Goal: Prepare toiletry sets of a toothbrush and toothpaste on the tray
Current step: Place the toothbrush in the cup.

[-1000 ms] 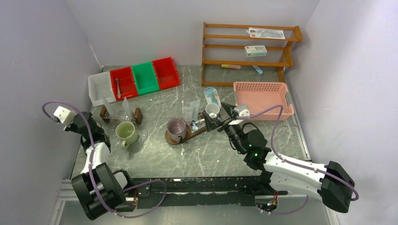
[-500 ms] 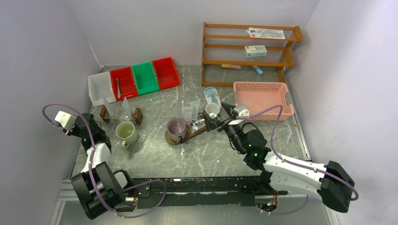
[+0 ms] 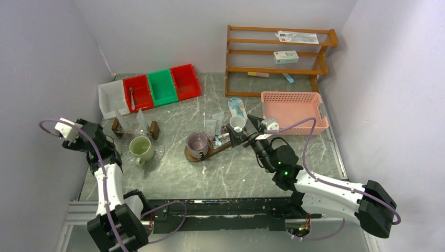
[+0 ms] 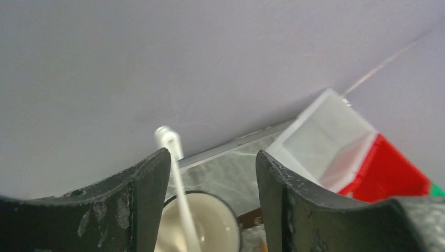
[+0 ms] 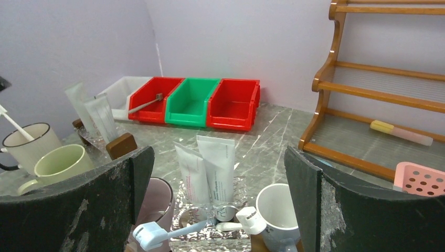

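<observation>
The tray [image 3: 219,147] lies mid-surface [image 3: 210,178], a mug [image 3: 198,143] on its left end; bins [image 3: 152,89] stand at the far-left corner, a rack [image 3: 278,58] at the far-right.

Premises: a robotics laboratory test cell, not a household. Plain lilac walls [image 3: 157,31] box in a marbled table [image 3: 210,173]. A wooden rack [image 3: 281,60] stands at the back, with plastic bins [image 3: 162,86] to its left and a pink basket [image 3: 291,107] just before it. Left arm [image 3: 107,178] and right arm [image 3: 325,186] are mounted well in front of it.
</observation>
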Robot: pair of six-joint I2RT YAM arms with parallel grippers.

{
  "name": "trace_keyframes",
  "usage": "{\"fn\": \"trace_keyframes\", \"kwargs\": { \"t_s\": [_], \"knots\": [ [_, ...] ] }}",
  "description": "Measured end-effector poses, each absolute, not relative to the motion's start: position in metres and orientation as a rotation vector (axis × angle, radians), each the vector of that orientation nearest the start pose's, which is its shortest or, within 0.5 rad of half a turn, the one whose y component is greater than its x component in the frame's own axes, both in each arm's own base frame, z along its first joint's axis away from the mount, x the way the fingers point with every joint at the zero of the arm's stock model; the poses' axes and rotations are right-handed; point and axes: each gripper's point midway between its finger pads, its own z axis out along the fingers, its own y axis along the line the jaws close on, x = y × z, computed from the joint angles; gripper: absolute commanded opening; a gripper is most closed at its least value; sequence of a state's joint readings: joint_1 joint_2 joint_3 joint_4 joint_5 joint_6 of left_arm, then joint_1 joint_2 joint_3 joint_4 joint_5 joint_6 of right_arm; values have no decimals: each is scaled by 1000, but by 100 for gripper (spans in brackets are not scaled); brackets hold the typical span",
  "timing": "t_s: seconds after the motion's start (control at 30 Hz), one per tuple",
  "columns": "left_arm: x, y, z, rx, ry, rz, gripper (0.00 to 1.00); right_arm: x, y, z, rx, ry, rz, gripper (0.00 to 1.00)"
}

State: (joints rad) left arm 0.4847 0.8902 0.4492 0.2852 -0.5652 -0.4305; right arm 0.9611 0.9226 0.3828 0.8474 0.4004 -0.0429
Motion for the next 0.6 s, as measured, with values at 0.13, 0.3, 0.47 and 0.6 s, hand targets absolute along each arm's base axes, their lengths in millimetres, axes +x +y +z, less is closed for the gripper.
{"fn": "trace_keyframes", "kwargs": {
  "t_s": [0.13,0.3,0.47,0.6],
  "knots": [
    [271,209,236,-1009,1340,458,71,251,237,281,-300,1272,534,100],
    [296,193,267,-880,1419,399,74,251,237,280,-300,1274,533,100],
    [322,177,279,-743,1521,354,75,252,238,278,-305,1281,529,100],
    [350,163,284,-627,1627,322,73,253,238,277,-303,1283,525,100]
  ]
}}
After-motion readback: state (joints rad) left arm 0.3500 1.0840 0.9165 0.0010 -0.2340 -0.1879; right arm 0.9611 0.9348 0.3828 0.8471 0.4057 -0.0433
